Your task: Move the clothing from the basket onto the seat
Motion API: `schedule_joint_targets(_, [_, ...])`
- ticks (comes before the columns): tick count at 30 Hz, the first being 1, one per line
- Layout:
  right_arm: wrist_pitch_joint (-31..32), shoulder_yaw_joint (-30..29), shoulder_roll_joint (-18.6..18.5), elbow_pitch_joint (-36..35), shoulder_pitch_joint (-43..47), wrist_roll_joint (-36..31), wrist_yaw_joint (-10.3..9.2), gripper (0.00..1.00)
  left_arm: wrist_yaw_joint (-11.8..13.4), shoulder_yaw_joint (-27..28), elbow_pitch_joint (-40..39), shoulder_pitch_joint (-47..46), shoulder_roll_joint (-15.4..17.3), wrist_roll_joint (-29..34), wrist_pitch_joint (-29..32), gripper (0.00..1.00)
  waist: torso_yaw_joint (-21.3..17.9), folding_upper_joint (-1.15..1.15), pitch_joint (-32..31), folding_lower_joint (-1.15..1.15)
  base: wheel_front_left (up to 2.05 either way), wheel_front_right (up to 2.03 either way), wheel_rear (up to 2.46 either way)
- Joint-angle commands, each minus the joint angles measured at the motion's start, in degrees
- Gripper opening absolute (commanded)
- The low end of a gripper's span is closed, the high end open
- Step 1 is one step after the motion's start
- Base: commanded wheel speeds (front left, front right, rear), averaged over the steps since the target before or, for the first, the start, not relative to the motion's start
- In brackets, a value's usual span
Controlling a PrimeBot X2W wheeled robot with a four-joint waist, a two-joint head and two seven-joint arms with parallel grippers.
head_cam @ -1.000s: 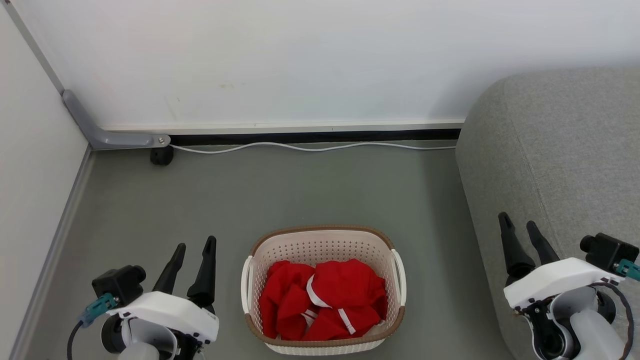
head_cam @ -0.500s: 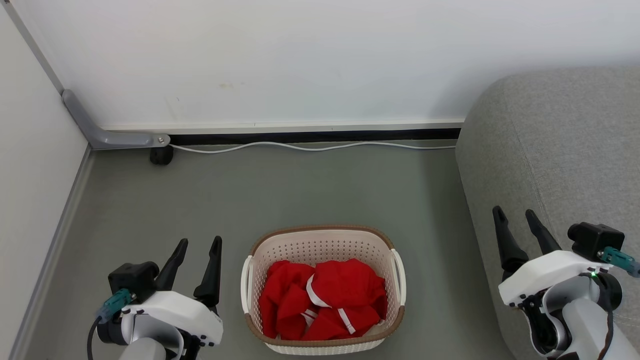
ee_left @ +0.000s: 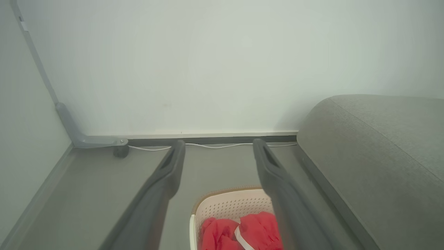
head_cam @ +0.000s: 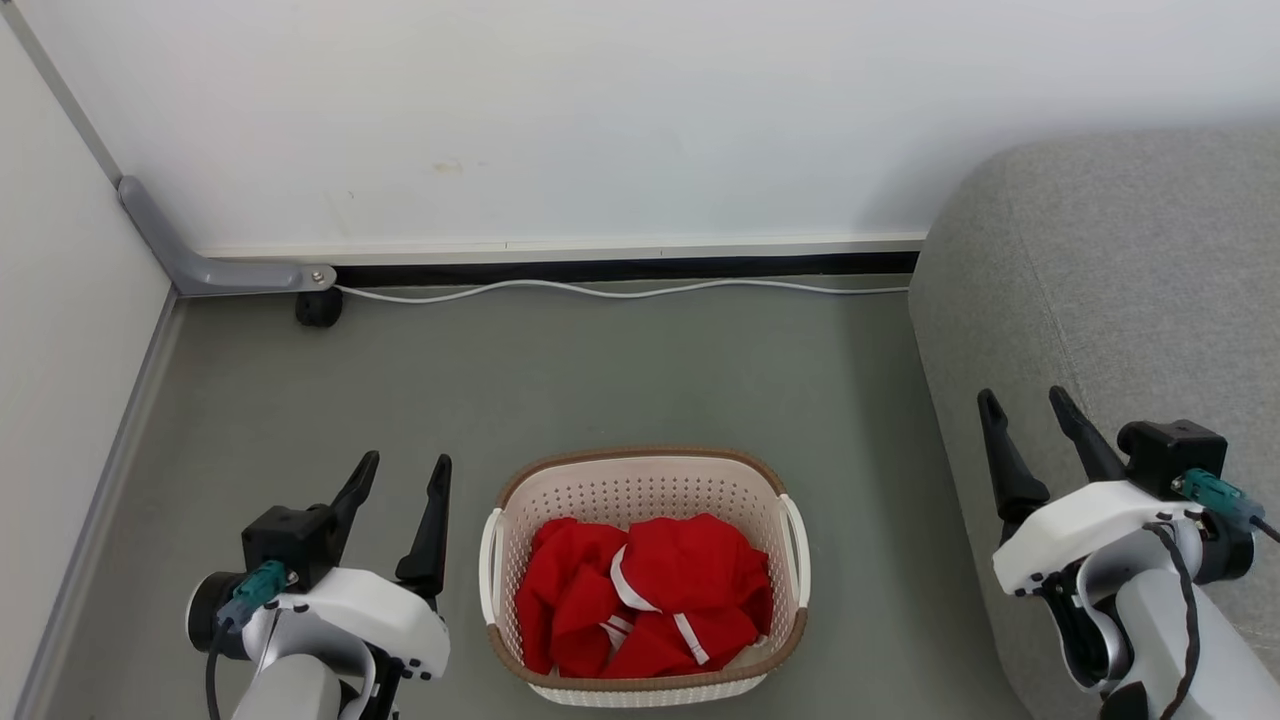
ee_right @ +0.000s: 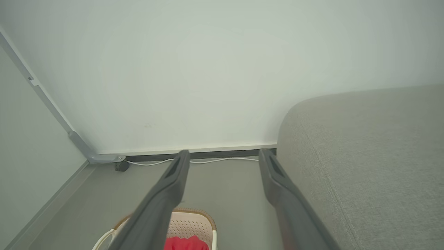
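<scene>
Two grippers hang empty, each with its jaws spread wide and nothing between the fingers. The left gripper (head_cam: 406, 460) hovers above the floor (head_cam: 600, 370), and the basket (head_cam: 640, 455) stands just to the right of its right finger, close to the white handle (head_cam: 489, 565). The clothing (head_cam: 650, 590), a crumpled red heap with white trim, lies wholly inside the basket, to the right of this hand and nearer the robot than its fingertips. The right gripper (head_cam: 1023, 395) hovers well off on the basket's other side; the heap lies to its left and lower. The grey seat (head_cam: 1120, 280) rises directly beyond and to the right of its fingers.

Nothing of the task looks done yet, and several things could go wrong. The heap seems to be more than one piece, so a shallow pinch might take only one fold or a strip of trim and leave the rest behind. A hand coming in from the side could strike the rim or handle and push the light basket across the smooth floor. Fabric snagging on the perforated wall might lift the basket with it. Being so close to the seat, the right hand risks brushing the upholstery when it swings inward. A garment released on the seat's rounded edge would probably slide off to the floor.
</scene>
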Motion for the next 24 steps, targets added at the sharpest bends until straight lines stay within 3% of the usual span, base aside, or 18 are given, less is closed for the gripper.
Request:
schedule_joint_targets(1, [-1.1,1.1,-0.6,-0.8,-2.5,-1.7,0.41,1.0,-0.1,1.7,-1.1,-3.4,0.8,1.7,-0.8,1.0,0.0,0.0,0.0,0.0,0.0,0.0,0.0])
schedule_joint_targets(7, [-2.1,1.4,-0.9,-0.2,-3.6,-4.7,0.42,1.0,-0.1,2.5,-0.7,-4.1,0.5,5.8,-1.8,1.0,0.0,0.0,0.3,0.0,0.0,0.0,0.0])
schedule_joint_targets(24, [-2.1,-2.5,0.0,-1.0,-2.5,-5.8,0.42,1.0,-0.1,8.2,-0.3,-3.2,-0.6,5.9,-1.9,1.0,0.2,0.0,-0.1,0.0,0.0,0.0,0.0])
